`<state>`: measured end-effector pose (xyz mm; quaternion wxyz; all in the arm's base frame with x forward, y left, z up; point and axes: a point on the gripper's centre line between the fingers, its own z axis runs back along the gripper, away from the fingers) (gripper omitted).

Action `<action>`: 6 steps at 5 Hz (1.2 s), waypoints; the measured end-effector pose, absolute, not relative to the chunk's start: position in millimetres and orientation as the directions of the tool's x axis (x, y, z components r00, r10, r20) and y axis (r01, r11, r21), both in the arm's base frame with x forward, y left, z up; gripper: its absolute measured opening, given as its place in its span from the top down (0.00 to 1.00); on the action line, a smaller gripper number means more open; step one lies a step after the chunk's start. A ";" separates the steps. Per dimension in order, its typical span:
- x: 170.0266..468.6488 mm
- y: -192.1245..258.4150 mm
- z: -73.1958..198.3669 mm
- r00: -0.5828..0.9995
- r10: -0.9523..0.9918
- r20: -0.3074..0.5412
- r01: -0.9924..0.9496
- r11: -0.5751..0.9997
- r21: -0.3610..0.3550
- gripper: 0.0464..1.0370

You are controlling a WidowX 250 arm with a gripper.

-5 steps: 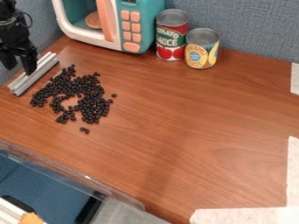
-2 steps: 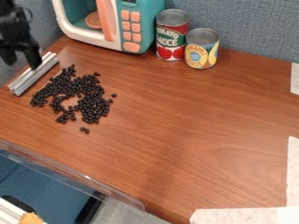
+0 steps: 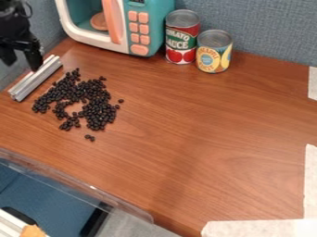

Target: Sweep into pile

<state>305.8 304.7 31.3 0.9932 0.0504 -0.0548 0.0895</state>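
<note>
arm [image 3: 9, 8] is at the upper left, partly cropped | gripper [image 3: 23, 64] hangs downward, two black fingers [image 3: 34, 59] stand apart | wrist [image 3: 12, 27] seems slightly tilted, its angle hard to judge

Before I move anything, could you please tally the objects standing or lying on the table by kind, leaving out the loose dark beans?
Cans: 2
Toy microwave: 1
Metal bar: 1
Total: 4

High, slanting view down, tabletop [image 3: 204, 139]
</note>
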 end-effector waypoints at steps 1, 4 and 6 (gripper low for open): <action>306.2 306.2 20.9 0.980 0.173 0.098 -0.182 0.979 0.087 0.04; 306.2 306.6 7.5 0.984 0.163 0.066 -0.169 0.981 0.099 0.50; 308.7 301.2 5.4 0.985 0.150 0.081 -0.158 0.982 0.102 0.68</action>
